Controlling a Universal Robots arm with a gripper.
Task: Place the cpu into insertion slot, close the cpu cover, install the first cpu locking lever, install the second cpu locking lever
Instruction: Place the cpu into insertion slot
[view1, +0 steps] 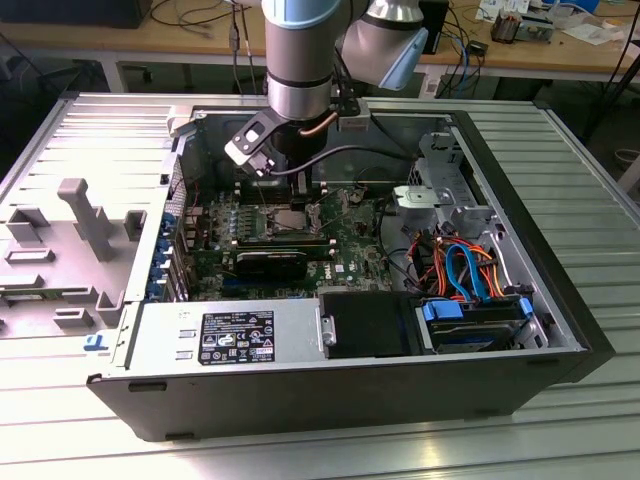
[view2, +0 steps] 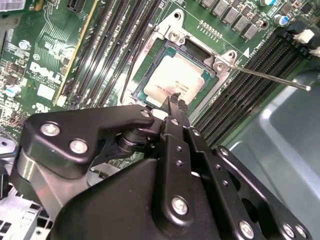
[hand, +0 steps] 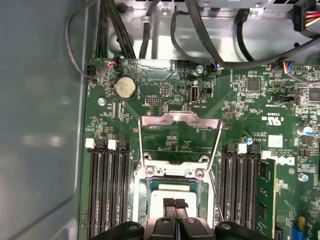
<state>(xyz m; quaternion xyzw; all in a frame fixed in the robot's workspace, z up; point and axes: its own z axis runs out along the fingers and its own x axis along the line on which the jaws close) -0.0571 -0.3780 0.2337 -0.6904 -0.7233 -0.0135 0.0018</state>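
Open PC case (view1: 300, 390) on the ribbed bench (view1: 560, 160), arm (view1: 300, 50) down inside.
I'd say the cpu (view2: 177, 80) sits flat in the insertion slot (view2: 192, 50); gripper (hand: 175, 204) fingers pinched together right over it, holding nothing, cpu cover (hand: 180, 118) flipped back for access.

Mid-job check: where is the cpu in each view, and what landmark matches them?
Exterior view: the cpu is the pale square under the arm, amid the green board.
Second wrist view: cpu seated in the insertion slot, just past the gripper tip.
First wrist view: cpu in the slot, partly behind the gripper.
Shared landmark: the gripper over it.
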